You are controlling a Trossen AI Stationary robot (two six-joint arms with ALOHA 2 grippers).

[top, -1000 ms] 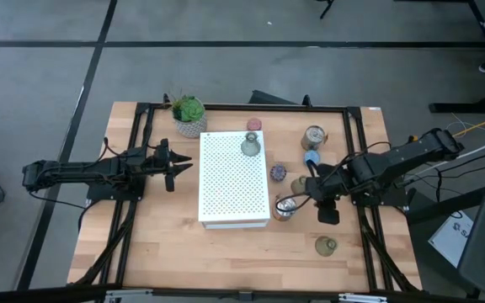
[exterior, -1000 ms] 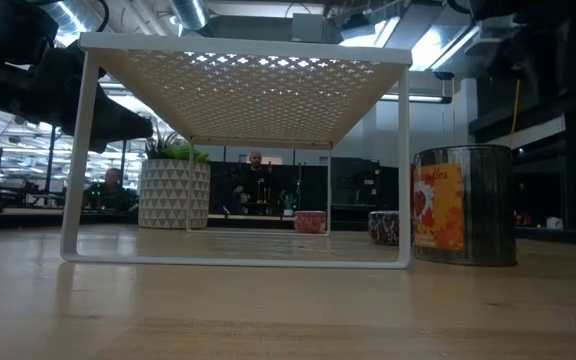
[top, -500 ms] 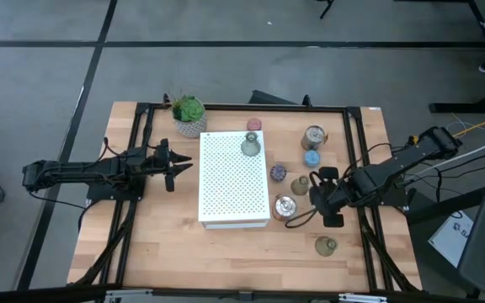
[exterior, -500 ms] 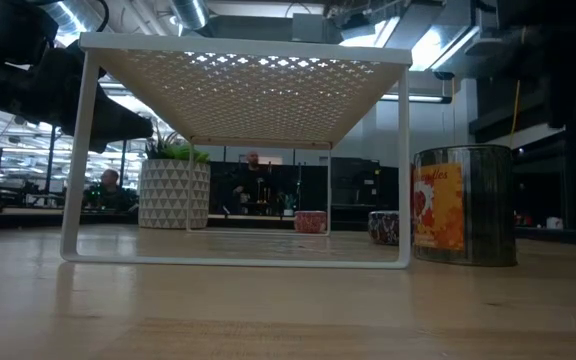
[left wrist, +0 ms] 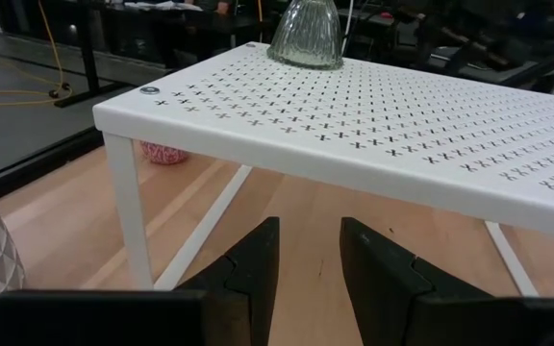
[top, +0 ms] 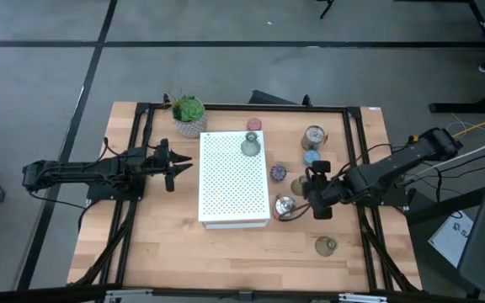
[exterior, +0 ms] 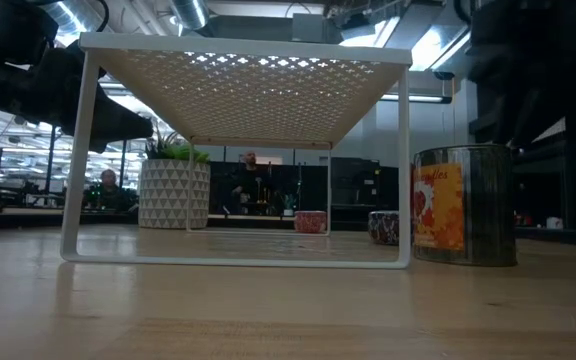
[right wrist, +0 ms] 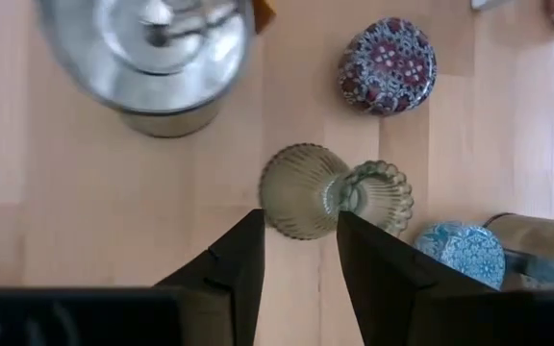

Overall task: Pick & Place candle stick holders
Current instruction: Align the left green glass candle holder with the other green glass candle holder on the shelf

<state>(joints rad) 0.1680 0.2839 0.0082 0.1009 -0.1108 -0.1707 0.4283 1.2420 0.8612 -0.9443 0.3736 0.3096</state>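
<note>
A pale wooden table (top: pixel 226 252) stands on grey floor. The right gripper (right wrist: pixel 296 252), moved since a second ago from beside the silvery metal holder (right wrist: pixel 152 58), now hangs over an upright olive-green glass holder (right wrist: pixel 330 192), fingers apart, holding nothing. Purple holder (right wrist: pixel 389 65) and blue holder (right wrist: pixel 460 252) flank it. The left gripper (left wrist: pixel 308 264), slightly parted, faces the white perforated box (top: pixel 234 177).

The high view looks straight down on the whole table (top: pixel 167 252), both arms included. The low view sits at tabletop height, facing level under the white perforated box (exterior: pixel 238 70) toward the room. The left wrist view faces that same box closely; the right wrist view looks down on the tabletop.
</note>
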